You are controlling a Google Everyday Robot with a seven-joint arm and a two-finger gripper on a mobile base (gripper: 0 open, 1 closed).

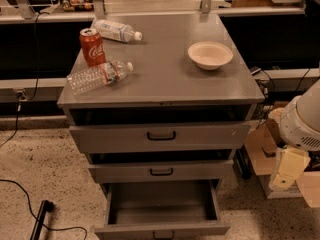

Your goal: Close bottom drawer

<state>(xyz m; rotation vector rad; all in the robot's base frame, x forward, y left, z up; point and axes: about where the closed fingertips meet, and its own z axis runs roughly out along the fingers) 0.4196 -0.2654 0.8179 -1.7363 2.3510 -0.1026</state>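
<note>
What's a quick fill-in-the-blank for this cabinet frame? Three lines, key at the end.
1. The bottom drawer is pulled ____, its inside in view.
2. The tool hangs at the picture's ____ edge, beside the cabinet, touching no drawer.
3. On the cabinet, the red can stands ____, while the plastic bottle in front of it lies on its side.
Missing words: open; right; upright.
</note>
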